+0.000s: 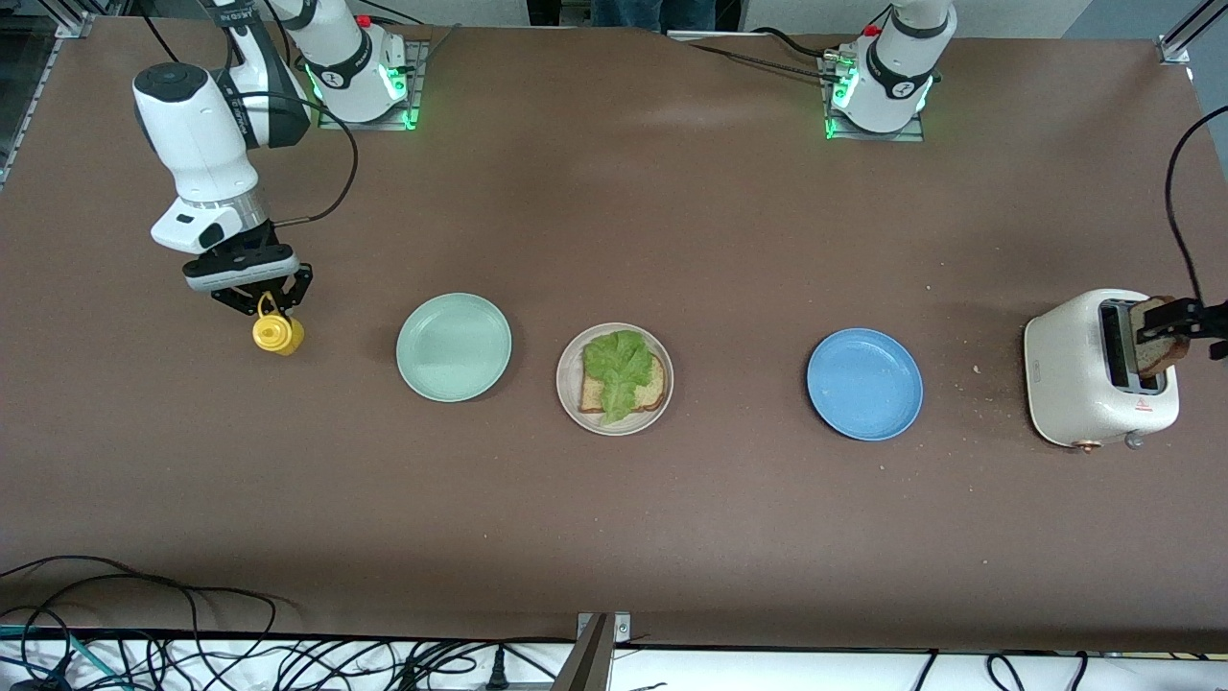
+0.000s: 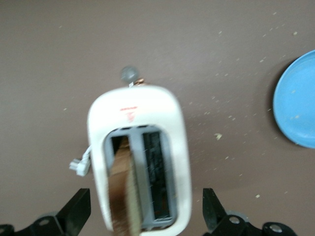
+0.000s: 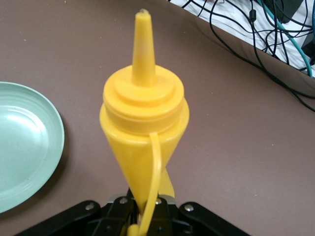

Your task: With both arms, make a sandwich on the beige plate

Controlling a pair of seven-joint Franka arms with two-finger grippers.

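One square tan bread slice (image 1: 624,389) under ruffled green lettuce (image 1: 619,369) lies on the round beige plate (image 1: 569,393) mid-table. Right gripper (image 1: 269,309), well apart toward its own end, clamps a yellow squeeze bottle (image 1: 276,332). Left gripper (image 2: 145,214) hangs wide open over the white toaster (image 1: 1079,389), straddling a brown bread slice (image 1: 1153,345).

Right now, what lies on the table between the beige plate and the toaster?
The front view shows only the blue plate between the beige plate and the toaster, plus a few crumbs on the bare table.
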